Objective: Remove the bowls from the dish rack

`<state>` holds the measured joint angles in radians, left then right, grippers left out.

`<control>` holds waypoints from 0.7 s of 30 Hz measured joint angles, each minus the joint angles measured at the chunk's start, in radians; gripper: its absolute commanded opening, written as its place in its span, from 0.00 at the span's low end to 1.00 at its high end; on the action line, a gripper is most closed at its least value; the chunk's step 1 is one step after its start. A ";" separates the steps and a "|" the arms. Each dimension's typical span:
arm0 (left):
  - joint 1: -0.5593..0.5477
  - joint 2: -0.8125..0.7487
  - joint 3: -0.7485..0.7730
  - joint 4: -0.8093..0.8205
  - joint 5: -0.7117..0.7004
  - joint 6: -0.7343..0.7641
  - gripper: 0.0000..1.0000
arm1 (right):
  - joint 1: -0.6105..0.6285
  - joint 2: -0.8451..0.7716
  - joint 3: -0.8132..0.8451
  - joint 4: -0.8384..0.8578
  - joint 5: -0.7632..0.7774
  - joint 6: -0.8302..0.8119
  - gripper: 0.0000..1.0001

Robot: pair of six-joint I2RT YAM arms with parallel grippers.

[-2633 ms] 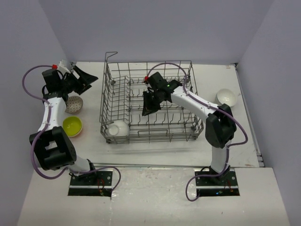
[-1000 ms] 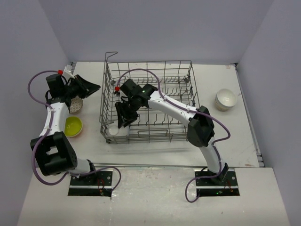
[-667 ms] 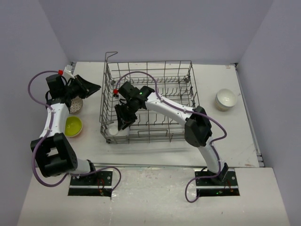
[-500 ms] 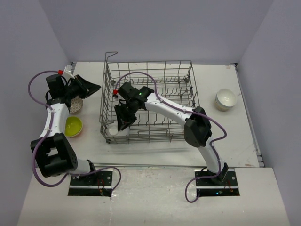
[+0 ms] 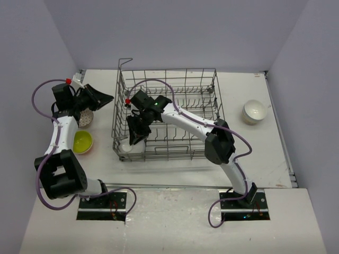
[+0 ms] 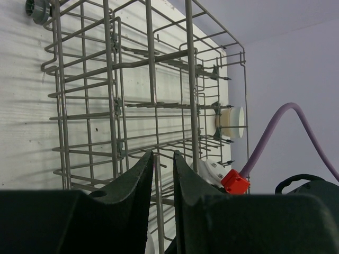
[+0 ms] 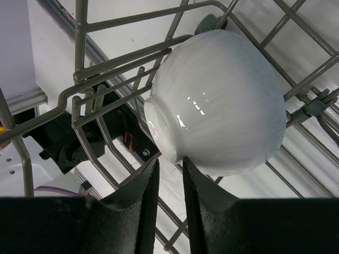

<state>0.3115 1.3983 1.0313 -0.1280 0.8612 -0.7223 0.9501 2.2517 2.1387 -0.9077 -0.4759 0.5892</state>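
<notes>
Hovering right hand (image 7: 168, 161) — closed, white bowl (image 7: 217, 100) in dish rack (image 5: 185, 87)

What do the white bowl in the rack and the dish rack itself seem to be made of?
The white bowl looks like glazed ceramic or porcelain: it is glossy, with sharp light reflections and fine ribbing on its outside. Hard plastic cannot be ruled out. The dish rack looks like grey metal wire with a matt finish, perhaps coated: thin bent rods joined at their crossings.
</notes>
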 measured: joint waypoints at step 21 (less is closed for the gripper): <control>-0.014 0.000 -0.017 -0.001 0.000 0.000 0.23 | -0.014 0.071 0.079 0.007 -0.066 0.018 0.26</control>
<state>0.2970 1.3983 1.0142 -0.1287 0.8612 -0.7219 0.9356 2.3230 2.2181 -0.9009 -0.5419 0.6067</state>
